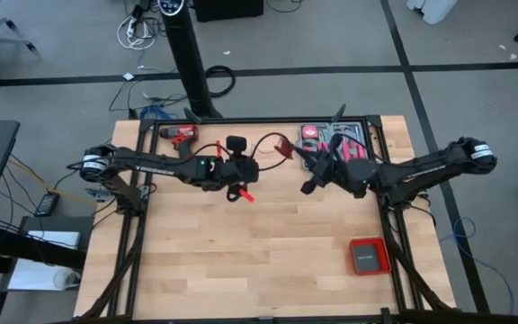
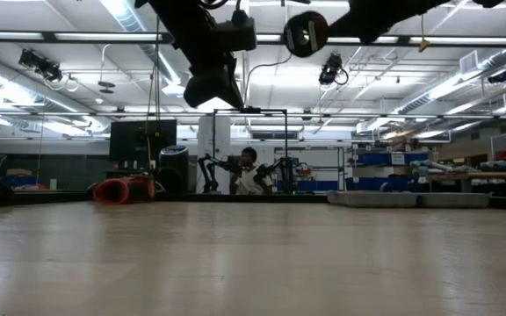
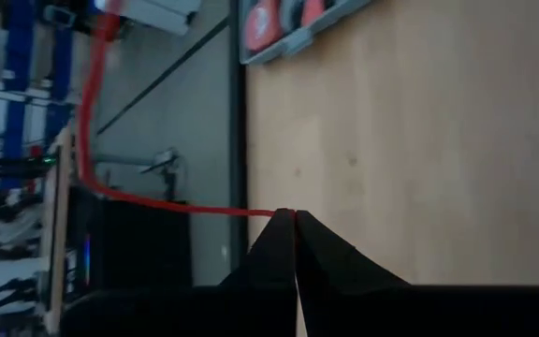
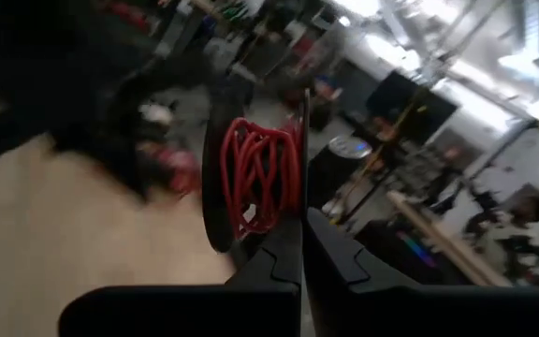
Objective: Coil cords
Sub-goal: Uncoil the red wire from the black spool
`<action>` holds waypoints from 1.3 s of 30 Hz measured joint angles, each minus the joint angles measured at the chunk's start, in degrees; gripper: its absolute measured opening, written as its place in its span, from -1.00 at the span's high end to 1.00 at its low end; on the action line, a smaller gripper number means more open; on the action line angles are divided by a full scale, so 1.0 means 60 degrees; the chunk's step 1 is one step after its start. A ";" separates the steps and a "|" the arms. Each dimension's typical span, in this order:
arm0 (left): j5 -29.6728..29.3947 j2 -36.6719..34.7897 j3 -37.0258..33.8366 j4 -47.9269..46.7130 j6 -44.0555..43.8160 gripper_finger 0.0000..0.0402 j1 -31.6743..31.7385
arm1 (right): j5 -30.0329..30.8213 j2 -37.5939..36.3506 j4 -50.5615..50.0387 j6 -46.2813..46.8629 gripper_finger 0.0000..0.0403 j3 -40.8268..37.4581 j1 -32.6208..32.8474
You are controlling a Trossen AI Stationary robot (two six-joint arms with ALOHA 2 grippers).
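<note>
A black spool (image 4: 251, 178) wound with red cord (image 4: 262, 173) is held up above the table by my right gripper (image 4: 300, 225), which is shut on it. The spool also shows in the high view (image 1: 288, 151) and in the low view (image 2: 306, 33). A free length of the red cord (image 1: 268, 141) arcs from the spool to my left gripper (image 3: 294, 217), which is shut on it. My left gripper (image 1: 254, 165) is above the table's far middle, left of my right gripper (image 1: 304, 164). Both are well clear of the tabletop. My left gripper pinches the red cord (image 3: 251, 212) between its two fingertips, a single strand. The cord runs away from the fingers, clear of the table and slightly slack. My right gripper pinches the rim of one spool flange (image 4: 303, 201) between its two fingers. The spool stands on edge beyond the fingertips, lifted clear.
A tray of red and black tools (image 1: 340, 139) lies at the far right corner. A red drill (image 1: 180, 135) lies at the far left. A red and black box (image 1: 369, 256) sits near the right edge. The wooden tabletop (image 1: 259, 252) is bare in front. A person (image 2: 249, 171) stands far behind.
</note>
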 joint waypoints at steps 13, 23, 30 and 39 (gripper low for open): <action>0.1348 -0.0698 0.0162 0.0778 0.0270 1.00 -0.0159 | 0.0205 0.0349 -0.3634 0.2242 1.00 0.0000 -0.1024; 0.1851 -0.0694 0.0855 0.1090 0.0639 1.00 -0.0988 | 0.0186 0.0927 -0.3532 0.1814 1.00 0.0000 -0.2591; 0.2303 -0.0694 0.1067 0.1082 0.0666 1.00 -0.1536 | -0.0309 0.0903 -0.2628 0.1648 1.00 0.0000 -0.3699; 0.2809 -0.0694 0.1067 0.1464 0.0532 1.00 -0.2002 | -0.0772 0.0924 0.0650 0.0565 1.00 0.0000 -0.4442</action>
